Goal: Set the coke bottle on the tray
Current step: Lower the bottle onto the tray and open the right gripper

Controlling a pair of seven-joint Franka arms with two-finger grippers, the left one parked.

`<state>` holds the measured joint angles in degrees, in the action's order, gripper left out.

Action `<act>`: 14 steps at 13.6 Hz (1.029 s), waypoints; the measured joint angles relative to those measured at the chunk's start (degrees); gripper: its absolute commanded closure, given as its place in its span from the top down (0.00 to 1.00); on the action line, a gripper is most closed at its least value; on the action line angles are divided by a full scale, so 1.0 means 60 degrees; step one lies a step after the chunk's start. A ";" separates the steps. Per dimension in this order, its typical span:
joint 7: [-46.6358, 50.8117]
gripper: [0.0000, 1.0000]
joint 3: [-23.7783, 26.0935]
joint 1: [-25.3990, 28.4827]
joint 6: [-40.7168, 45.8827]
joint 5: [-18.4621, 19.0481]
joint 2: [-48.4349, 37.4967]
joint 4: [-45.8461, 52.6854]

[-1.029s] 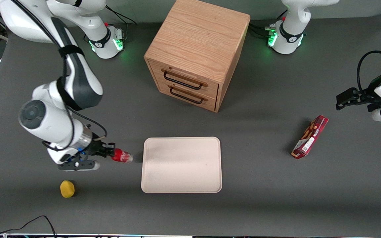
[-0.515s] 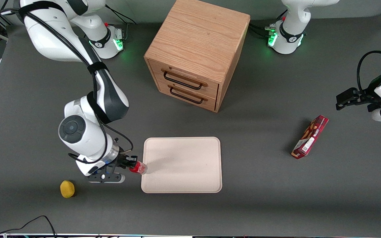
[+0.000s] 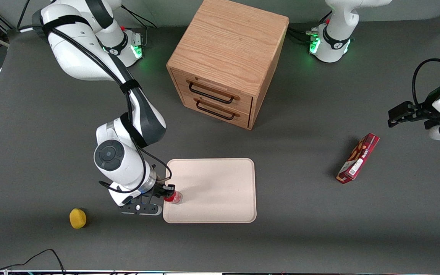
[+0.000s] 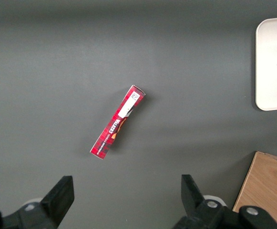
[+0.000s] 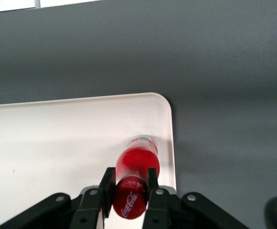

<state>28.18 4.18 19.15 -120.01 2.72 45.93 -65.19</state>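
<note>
Front view shows the pincer (image 3: 166, 195), clamped on the coke bottle (image 3: 174, 196), has carried it from over bare tabletop (image 3: 90, 244) to just inside the tray (image 3: 220, 198) near its corner, so only lowering and release seem left.

coke bottle (image 5: 135, 179) cap visible between end effector (image 5: 131, 188) fingers

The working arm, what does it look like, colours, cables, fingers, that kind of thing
The right arm has glossy white rounded shells with dark grey-black joint sections and a round grey cap at the wrist. Black cables run along it, strapped on with a black band. Its base glows green. The gripper, over the tray's edge, has black fingers on a black body with silver screws.
</note>
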 measured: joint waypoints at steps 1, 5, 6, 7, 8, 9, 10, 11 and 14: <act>0.0000 0.00 -0.0022 -0.0001 0.0000 0.0001 0.0027 0.0038; 0.0001 0.99 -0.0072 -0.0033 -0.0219 0.0002 0.0152 0.0102; 0.0005 1.00 -0.0081 -0.0041 -0.0234 0.0002 0.0171 0.0118; 0.0007 1.00 -0.0088 -0.0042 -0.0245 0.0003 0.0176 0.0127; 0.0007 1.00 -0.0093 -0.0042 -0.0249 0.0007 0.0175 0.0155; 0.0008 1.00 -0.0100 -0.0044 -0.0248 0.0017 0.0172 0.0223; 0.0008 1.00 -0.0105 -0.0050 -0.0229 0.0028 0.0148 0.0311; 0.0008 1.00 -0.0115 -0.0059 -0.0138 0.0040 0.0086 0.0404; 0.0008 1.00 -0.0161 -0.0148 0.0611 0.0067 -0.0369 0.0549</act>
<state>28.23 3.21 18.26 -116.35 3.12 43.71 -61.90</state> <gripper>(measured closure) 0.000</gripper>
